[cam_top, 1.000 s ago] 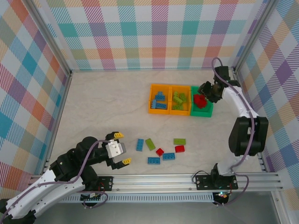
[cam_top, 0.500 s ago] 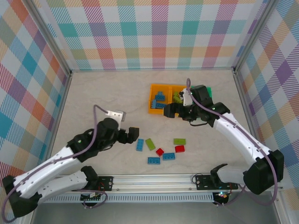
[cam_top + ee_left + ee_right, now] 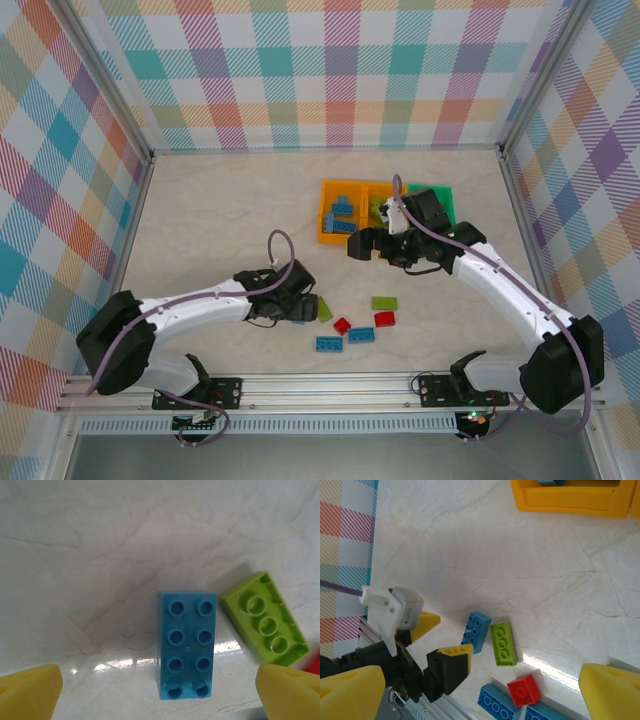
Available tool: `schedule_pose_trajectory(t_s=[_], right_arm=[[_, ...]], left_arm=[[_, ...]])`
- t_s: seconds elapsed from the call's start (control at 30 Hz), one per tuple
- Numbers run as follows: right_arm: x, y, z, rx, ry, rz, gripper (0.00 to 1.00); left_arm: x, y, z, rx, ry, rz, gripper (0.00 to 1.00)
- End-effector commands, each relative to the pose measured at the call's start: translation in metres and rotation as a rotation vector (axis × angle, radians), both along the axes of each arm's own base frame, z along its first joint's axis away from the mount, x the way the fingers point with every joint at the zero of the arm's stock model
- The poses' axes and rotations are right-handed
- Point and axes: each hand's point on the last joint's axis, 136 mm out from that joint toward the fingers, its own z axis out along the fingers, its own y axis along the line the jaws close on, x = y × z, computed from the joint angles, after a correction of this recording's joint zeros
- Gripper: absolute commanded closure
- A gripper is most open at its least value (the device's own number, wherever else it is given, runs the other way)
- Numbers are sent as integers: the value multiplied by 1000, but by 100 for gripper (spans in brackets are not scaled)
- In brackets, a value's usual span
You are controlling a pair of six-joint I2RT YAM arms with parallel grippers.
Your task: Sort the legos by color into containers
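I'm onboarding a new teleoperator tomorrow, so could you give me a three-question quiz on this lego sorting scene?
1. True or false: the left gripper is open over a blue brick.
2. Which colour is the brick closest to it? A red, B lime green, C yellow.
3. Fill in: the bin holding blue bricks is coloured ___.
Key: 1 true. 2 B, the lime green brick. 3 orange.

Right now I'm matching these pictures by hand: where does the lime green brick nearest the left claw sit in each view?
Top external: the lime green brick peeks out just right of the left claw, below centre.
Left wrist: the brick lies tilted at right, beside the blue brick.
Right wrist: the brick lies low centre, right of that blue brick.
Shared landmark: the open left claw.
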Motion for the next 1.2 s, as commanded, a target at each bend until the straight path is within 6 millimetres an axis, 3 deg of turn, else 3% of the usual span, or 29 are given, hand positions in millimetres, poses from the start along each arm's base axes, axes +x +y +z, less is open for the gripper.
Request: schedule_pose_trajectory(t_s=[0.0, 0.13, 0.3, 0.37, 0.47, 0.57, 0.7, 0.87, 0.97, 1.17], right_arm=[[3, 2, -6, -10, 10, -2, 0], [4, 2, -5, -17, 10, -1, 0], [0, -2, -8, -34, 16, 0, 0], [-5, -2, -10, -24, 32, 7, 0], [-14, 1, -15, 17, 54, 22, 0], [-26, 5, -20, 70, 86, 43, 0], [-36, -2, -23, 63, 90, 37, 0], [-39, -12, -21, 60, 53, -14, 0], [-40, -15, -19, 59, 37, -35, 0], [-40, -19, -19, 48, 32, -54, 0]], left_arm=[[0, -22, -5, -40, 19, -10, 6], [2, -24, -19, 17, 43, -9, 22], [3, -20, -24, 52, 34, 13, 56], [4, -21, -22, 35, 25, 17, 66], [8, -34, -9, -50, -9, -2, 75], [21, -41, 20, -115, -93, -15, 76], [58, -38, 66, -128, -211, -8, 76], [121, -53, 111, -154, -331, -5, 76], [163, -70, 118, -205, -351, 23, 76], [233, -98, 106, -204, -344, 43, 70]])
